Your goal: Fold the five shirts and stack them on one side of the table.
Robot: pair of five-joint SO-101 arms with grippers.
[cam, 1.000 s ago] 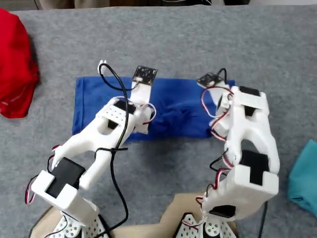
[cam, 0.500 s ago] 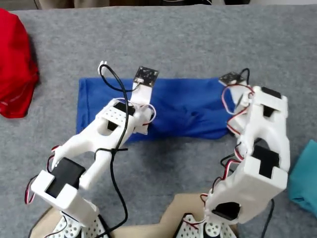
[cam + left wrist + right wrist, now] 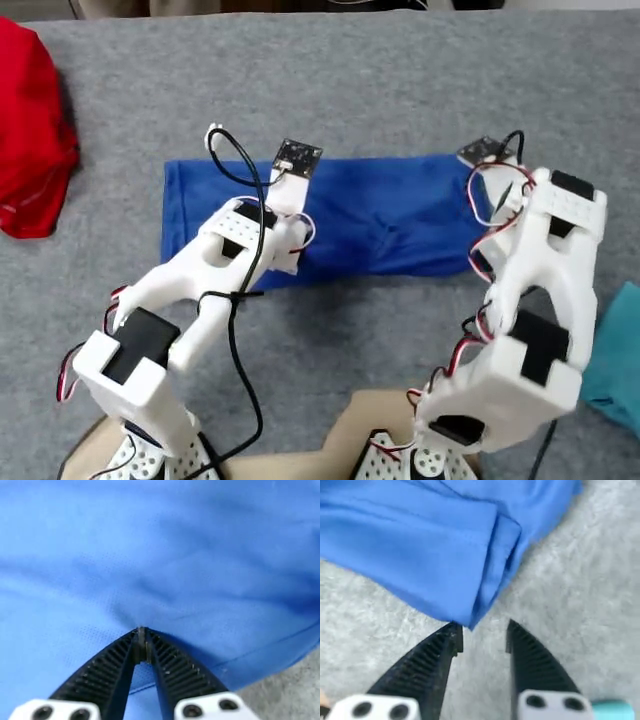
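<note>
On the grey table [image 3: 400, 90], the left gripper [image 3: 141, 640] pinches the blue shirt [image 3: 390, 225]; the right gripper [image 3: 481, 636] stands parted at its right end.

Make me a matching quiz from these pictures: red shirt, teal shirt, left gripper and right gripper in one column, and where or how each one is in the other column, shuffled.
Column one:
1. red shirt
2. teal shirt
3. left gripper
4. right gripper

Column two:
A. open, at a corner of the blue shirt
B. at the right edge of the table
C. shut on the blue shirt
D. at the left edge of the table

Pairs: 1-D, 2-B, 3-C, 4-A.
</note>
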